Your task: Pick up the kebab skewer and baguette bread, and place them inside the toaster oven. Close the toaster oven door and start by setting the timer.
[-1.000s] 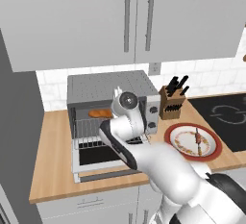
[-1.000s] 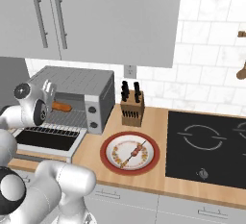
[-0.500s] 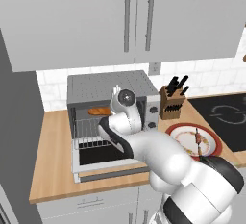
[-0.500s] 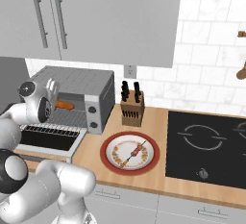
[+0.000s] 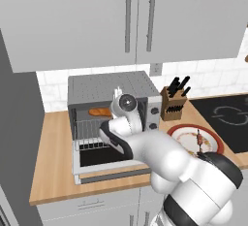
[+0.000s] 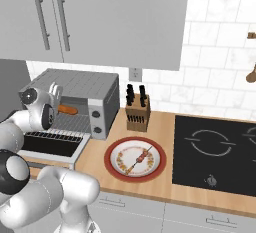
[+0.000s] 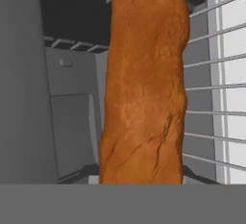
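Baguette bread (image 7: 144, 83) across oven mouth; lowered toaster oven door (image 5: 109, 164) below

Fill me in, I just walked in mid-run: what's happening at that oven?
The arm's hand is at the mouth of the toaster oven, carrying the baguette bread in over the wire rack. The toaster oven door is dropped open. The kebab skewer lies on the red-rimmed plate beside it.
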{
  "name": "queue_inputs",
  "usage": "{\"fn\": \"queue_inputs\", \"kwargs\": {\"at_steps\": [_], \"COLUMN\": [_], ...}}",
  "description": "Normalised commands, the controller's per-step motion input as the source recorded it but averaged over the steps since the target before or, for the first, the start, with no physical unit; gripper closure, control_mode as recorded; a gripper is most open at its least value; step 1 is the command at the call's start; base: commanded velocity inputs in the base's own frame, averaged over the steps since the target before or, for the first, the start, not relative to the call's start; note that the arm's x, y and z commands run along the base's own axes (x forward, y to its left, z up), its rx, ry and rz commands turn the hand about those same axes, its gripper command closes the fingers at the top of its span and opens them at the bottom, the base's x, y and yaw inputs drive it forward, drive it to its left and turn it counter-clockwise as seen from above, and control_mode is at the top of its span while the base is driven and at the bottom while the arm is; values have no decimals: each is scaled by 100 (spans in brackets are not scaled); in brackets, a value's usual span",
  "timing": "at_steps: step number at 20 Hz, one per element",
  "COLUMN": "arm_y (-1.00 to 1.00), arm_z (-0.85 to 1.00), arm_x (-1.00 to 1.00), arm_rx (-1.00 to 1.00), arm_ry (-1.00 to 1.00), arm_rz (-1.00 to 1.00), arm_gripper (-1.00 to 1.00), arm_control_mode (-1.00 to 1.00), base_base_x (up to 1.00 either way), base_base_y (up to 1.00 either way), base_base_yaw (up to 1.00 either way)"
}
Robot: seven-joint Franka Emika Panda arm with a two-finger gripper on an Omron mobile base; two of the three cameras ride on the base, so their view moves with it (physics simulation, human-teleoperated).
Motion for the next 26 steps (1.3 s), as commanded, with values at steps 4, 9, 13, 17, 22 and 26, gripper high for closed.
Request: {"fn": "queue_inputs", "kwargs": {"at_steps": [4,9,13,17,22,26], "arm_y": [6,0,0,0,0,0], "arm_z": [-9,-4,-1,-5,-4,-10], "arm_x": [11,7,-1,-5,-6,0], "arm_rx": [0,-1,0,-3,-3,-3], "arm_ry": [0,4,9,8,1,0], "arm_rz": [0,1,7,10,4,0], "arm_gripper": [100,100,100,100,100,-100], "arm_control_mode": [-100,-100,-100,-100,-100,-100], "base_base_x": [0,0,0,0,0,0], "base_base_y": [0,0,0,0,0,0], "base_base_yaw": [0,0,0,0,0,0]}}
